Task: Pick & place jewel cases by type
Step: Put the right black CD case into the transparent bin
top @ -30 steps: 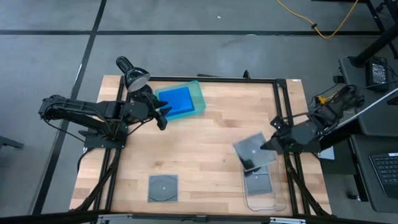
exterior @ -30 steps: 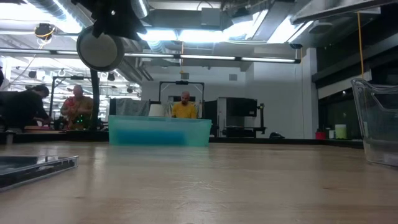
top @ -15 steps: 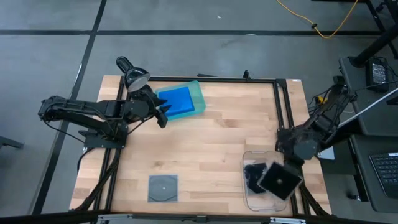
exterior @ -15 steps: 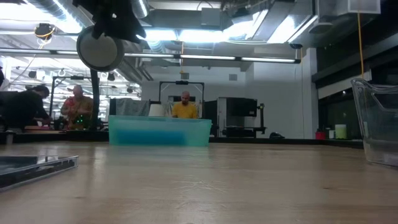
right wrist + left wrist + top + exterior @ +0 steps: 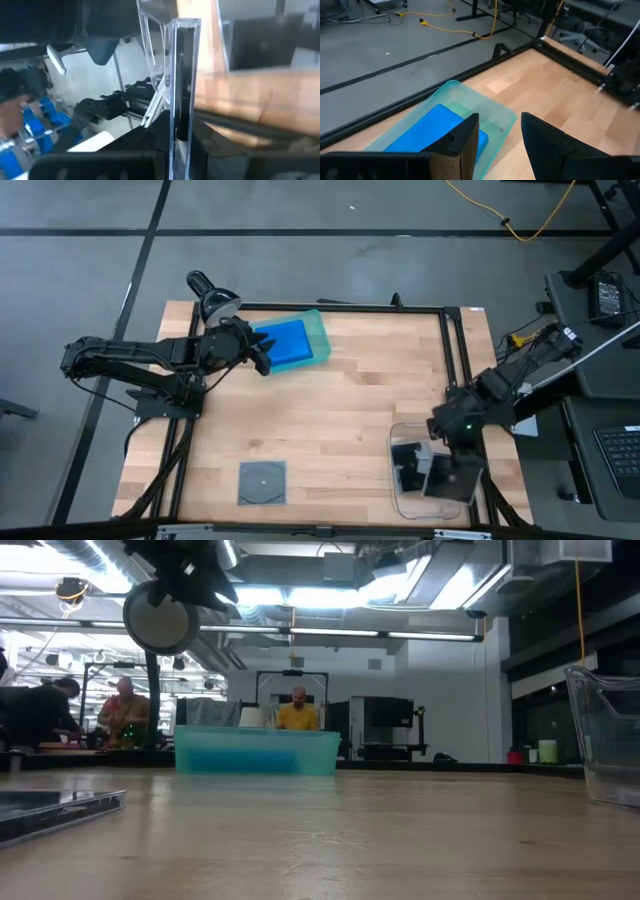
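Observation:
My right gripper (image 5: 441, 448) is shut on a grey-clear square jewel case (image 5: 451, 478) over the clear plastic tray (image 5: 403, 502) at the table's near right. Another grey-clear case (image 5: 407, 465) lies flat inside that tray. A third grey-clear case (image 5: 262, 481) lies flat on the table near the near edge and also shows in the low view (image 5: 60, 808). Bright blue cases (image 5: 283, 342) lie stacked in the translucent green tray (image 5: 318, 332). My left gripper (image 5: 500, 134) hovers open beside that tray's left end. My right gripper pinches the grey-clear case between its two fingers at one edge (image 5: 180, 117); the wrist view shows it edge-on, standing out past the fingertips. The fingers come from the far side, slanting down. The case hangs tilted over the clear tray's right wall (image 5: 150, 55); whether they touch, I cannot tell.
A black metal frame (image 5: 452, 340) runs along the table's far and right edges. A lamp-like disc on a post (image 5: 215, 304) stands at the far left corner. Bare wood lies between the two trays. People sit in the room behind the table.
My right gripper has carried the grey-clear case from above the table by the clear tray's far end toward the near edge, over the tray, turning as it went. The case now sits lower, tilted over the tray's right side.

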Controlling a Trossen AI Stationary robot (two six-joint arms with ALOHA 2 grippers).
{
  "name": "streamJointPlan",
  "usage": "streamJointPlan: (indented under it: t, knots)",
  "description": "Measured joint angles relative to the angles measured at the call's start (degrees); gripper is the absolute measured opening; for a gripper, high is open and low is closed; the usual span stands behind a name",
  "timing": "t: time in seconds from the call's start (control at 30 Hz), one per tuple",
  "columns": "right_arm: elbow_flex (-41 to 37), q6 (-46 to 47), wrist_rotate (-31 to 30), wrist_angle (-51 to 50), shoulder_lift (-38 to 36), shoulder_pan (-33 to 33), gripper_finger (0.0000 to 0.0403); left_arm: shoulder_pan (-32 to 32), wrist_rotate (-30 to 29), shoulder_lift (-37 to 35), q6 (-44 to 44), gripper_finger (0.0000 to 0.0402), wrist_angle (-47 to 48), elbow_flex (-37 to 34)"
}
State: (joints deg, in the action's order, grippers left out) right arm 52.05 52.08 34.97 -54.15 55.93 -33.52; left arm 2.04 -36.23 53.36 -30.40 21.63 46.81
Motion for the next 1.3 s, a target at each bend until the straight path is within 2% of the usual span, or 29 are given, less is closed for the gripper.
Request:
streamJointPlan:
  t: [0.27,0.4,0.57,0.83,1.13,1.3]
  knots:
    - [0.00,-21.33,4.62,-0.04,5.30,9.32,0.0033,-0.04,0.09,0.00,-3.41,0.0141,-0.89,0.00]
    - [0.00,-30.01,5.69,-0.41,9.10,11.68,0.0043,-0.07,0.19,-0.01,-4.72,0.0141,-0.88,0.00]
    - [0.01,-39.46,7.32,-0.51,13.92,14.37,0.0031,-0.07,0.20,0.00,-5.06,0.0141,-0.88,0.00]
    - [0.02,-48.88,8.64,-0.04,19.66,16.89,0.0048,-0.04,0.22,0.00,-5.50,0.0141,-0.85,0.02]
    - [0.02,-54.82,10.20,0.42,23.77,18.87,0.0033,-0.05,0.25,0.00,-5.44,0.0141,-0.85,0.02]
    - [0.02,-55.37,10.18,0.42,25.19,19.99,0.0072,-0.04,0.26,0.00,-5.33,0.0141,-0.83,0.02]
